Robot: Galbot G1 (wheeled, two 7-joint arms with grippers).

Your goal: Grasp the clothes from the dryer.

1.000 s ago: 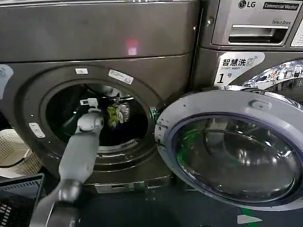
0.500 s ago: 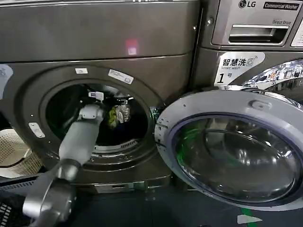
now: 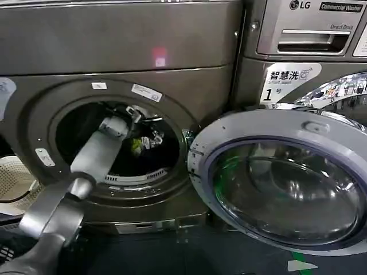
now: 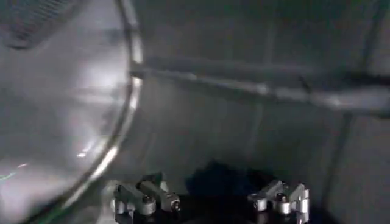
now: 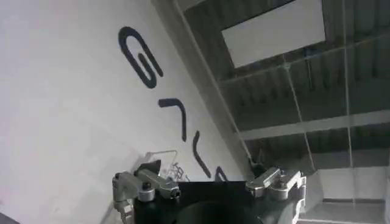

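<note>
The dryer (image 3: 114, 40) stands with its round door (image 3: 281, 177) swung open to the right. Deep in the steel drum (image 4: 201, 122) lies the small bundle of clothes (image 3: 144, 140), yellow-green and white-grey. My left arm reaches through the porthole. My left gripper (image 3: 133, 113) sits just above and left of the bundle. In the left wrist view my left gripper (image 4: 213, 204) is open, fingers wide apart over a dark patch on the drum wall. My right gripper (image 5: 210, 185) is open and holds nothing, parked facing a white lettered panel.
A second machine marked LG (image 3: 309, 28) with a drawer handle stands at the right. The open door takes up the space at front right. A white perforated basket (image 3: 14, 183) stands at the left, with a black mesh basket (image 3: 7, 252) below it.
My left arm has pushed deeper into the drum. The gripper has moved down and to the right, and now stands above the clothes.
</note>
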